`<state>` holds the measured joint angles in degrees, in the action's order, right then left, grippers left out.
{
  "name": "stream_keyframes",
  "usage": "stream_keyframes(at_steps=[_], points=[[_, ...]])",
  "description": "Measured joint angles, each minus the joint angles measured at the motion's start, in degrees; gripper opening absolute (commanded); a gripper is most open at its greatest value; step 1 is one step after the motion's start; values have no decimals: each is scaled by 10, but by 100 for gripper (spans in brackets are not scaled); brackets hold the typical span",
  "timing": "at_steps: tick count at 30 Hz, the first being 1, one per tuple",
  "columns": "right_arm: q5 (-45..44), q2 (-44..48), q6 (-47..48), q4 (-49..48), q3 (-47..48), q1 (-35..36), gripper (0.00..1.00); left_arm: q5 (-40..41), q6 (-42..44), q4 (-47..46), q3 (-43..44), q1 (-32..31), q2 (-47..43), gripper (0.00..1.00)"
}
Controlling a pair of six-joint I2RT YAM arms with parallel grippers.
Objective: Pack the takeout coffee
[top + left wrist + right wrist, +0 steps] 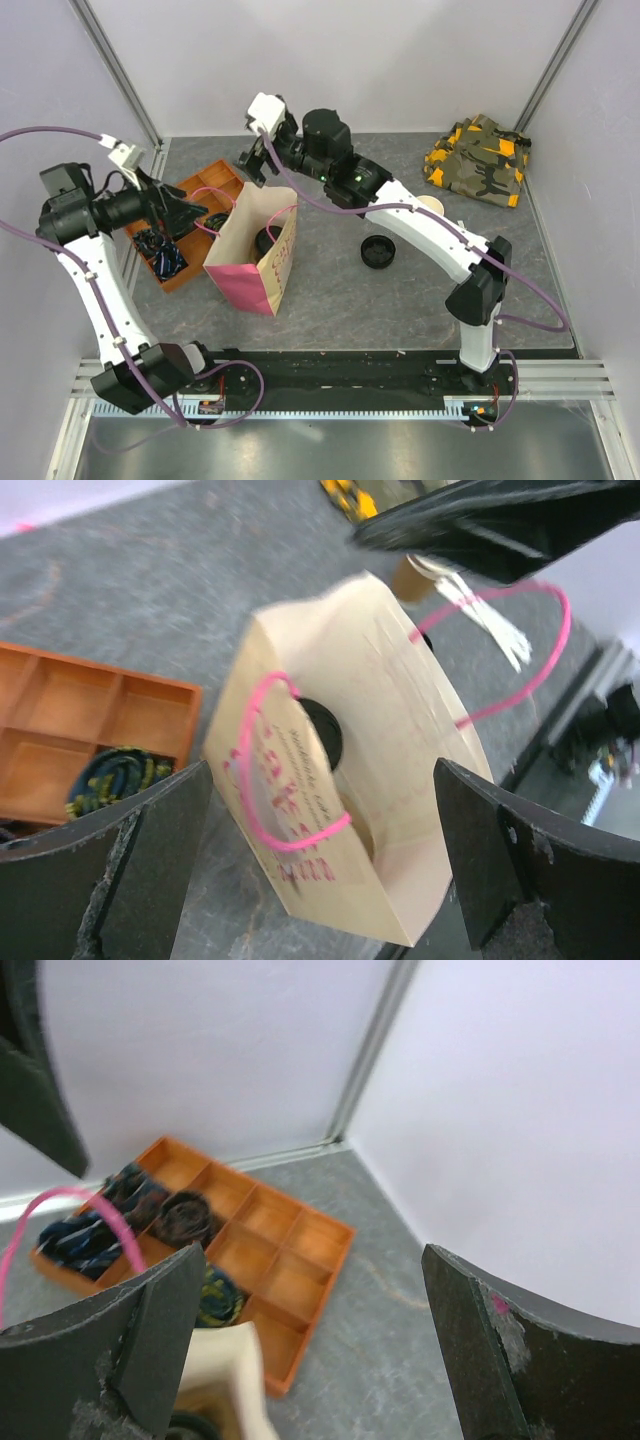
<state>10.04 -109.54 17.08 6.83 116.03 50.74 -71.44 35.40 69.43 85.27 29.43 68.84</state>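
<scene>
A grey speckled desk (pixel 330 290) is lying between plain white walls. In the top view, a cream paper bag with pink sides and pink cord handles (pixel 255 255) is standing with its mouth open upward, so that things can go in from above. The takeout coffee (pixel 268 241) is sitting inside it. Only its round black plastic lid is showing, so I am judging that the tan cup is under it. The left claw (pixel 188 212) is hovering released just beside the bag, over an orange tray with compartments (pixel 215 180). The right claw (pixel 253 165) is hanging released behind the bag. A loose black lid (pixel 378 251) is lying well apart from the bag.

In the left wrist view, the fingers are standing wide apart and touching nothing, with the bag beyond them. Pink writing is running across the bag's face, but it is too blurred to read.

In the right wrist view, the fingers are also gaping with nothing between them, above the tray.
</scene>
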Motion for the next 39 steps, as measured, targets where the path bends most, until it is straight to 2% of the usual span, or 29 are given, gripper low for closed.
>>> stream_keyframes(at_steps=[3,7,13,17,20,22,25,28,29,32,36,39], points=[[-21,0,-10,-8,26,-14,98,-12,-75,-60,8,30,0,100],[-57,12,-14,-13,38,-38,98,-12,-211,-202,7,50,-5,99],[-140,93,-13,69,6,-90,98,-2,-356,-399,-16,52,-27,98],[-207,198,-15,119,-83,-121,98,9,-397,-480,-48,52,-42,98],[-226,283,-8,158,-162,-149,98,19,-409,-517,-60,42,-39,98],[-232,329,-9,195,-202,-187,98,25,-410,-530,-63,29,-37,98],[-234,366,-27,253,-248,-285,98,42,-405,-536,-73,-3,-39,98],[-230,386,-42,316,-300,-370,89,59,-397,-534,-84,-34,-40,97],[-226,391,-45,337,-319,-399,82,66,-395,-532,-85,-44,-40,97],[-208,390,-46,402,-379,-478,70,81,-387,-528,-88,-68,-40,97],[-160,347,-36,468,-427,-586,57,89,-372,-527,-86,-92,-37,96],[-120,297,-38,476,-428,-634,47,97,-367,-527,-76,-103,-23,95]])
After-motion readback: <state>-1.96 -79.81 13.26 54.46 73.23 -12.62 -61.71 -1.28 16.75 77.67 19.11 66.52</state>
